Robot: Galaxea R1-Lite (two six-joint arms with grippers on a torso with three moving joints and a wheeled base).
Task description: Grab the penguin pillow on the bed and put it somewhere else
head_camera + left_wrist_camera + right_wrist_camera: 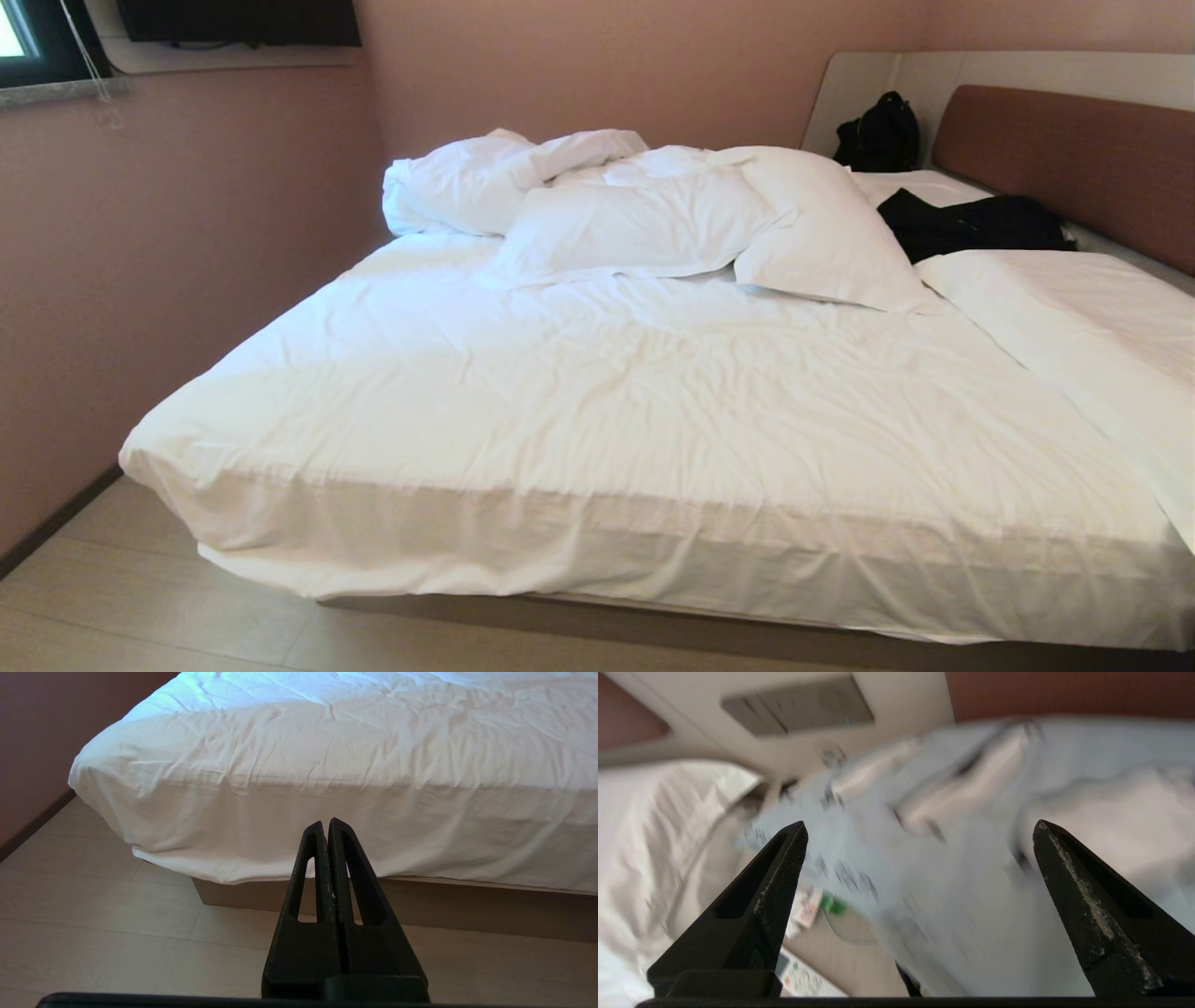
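- Head view: I am seeing only the bed (597, 411) with its crumpled duvet (597, 201); neither arm showing.
- Right wrist view alone is showing the penguin pillow (952, 877), blurred, lying just ahead of my right gripper (920, 830), fingers spread wide, gripping nothing.
- Pillow lettering is smearing, unreadable.
- My left gripper (326, 823) is hanging pressed together before the bed's side.

1. Bed (653, 411): white sheets, brown headboard with beige surround.
2. Penguin pillow (952, 858): light blue, dark and pale blurred markings.
3. Walls (168, 233): dusty pink.
4. Floor (93, 933): pale wood-tone planks.
5. Garment (971, 224) on bed: black.
6. Both grippers' fingers (1083, 910): black.
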